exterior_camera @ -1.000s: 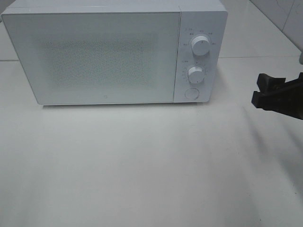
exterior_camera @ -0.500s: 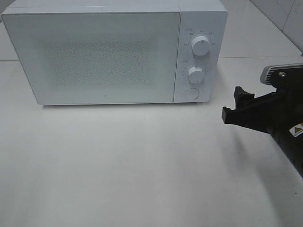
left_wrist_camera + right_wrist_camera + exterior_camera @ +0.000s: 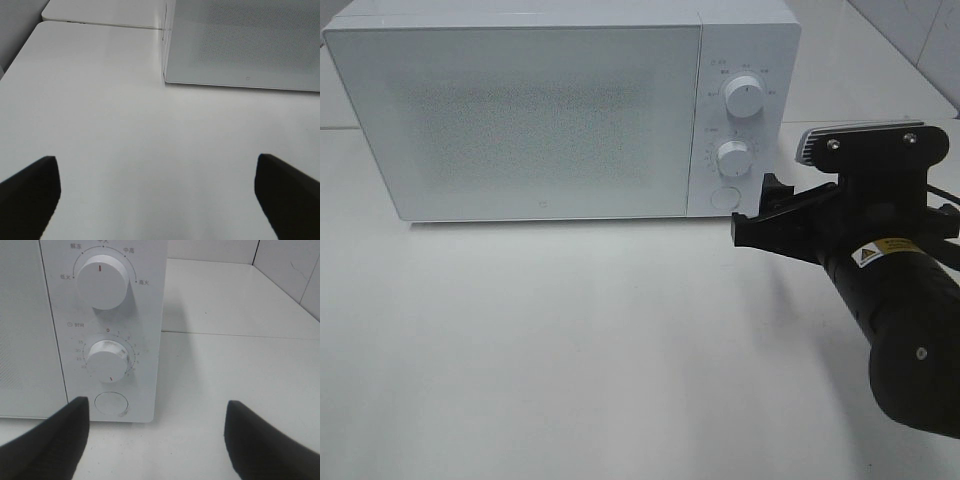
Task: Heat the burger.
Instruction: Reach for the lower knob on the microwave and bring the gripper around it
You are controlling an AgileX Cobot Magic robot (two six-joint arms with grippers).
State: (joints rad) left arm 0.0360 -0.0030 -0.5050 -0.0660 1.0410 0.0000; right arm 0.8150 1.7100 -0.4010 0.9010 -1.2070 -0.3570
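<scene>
The burger shows in none of the views, neither on the table (image 3: 570, 350) nor through the frosted door (image 3: 520, 110) of the microwave (image 3: 745, 30). Where it sits, which way it faces and how its axis runs therefore cannot be told; it may be behind that shut door or off to one side. In the high view the control panel stands at 3 o'clock of the door, with an upper knob (image 3: 744, 99), a timer knob (image 3: 733, 157) at its 6 o'clock and a round button (image 3: 724, 197) below that. The right gripper (image 3: 758, 210) hangs just beside the button, at about its 4 o'clock, jaws apart and holding nothing. The step in hand looks like working the panel. The next move probably calls for a straight press on the button, or a squeeze and turn of the timer knob; which one is meant cannot be settled. The left gripper (image 3: 155, 195) hovers over bare table near the microwave's other front corner, jaws wide apart and empty.
</scene>
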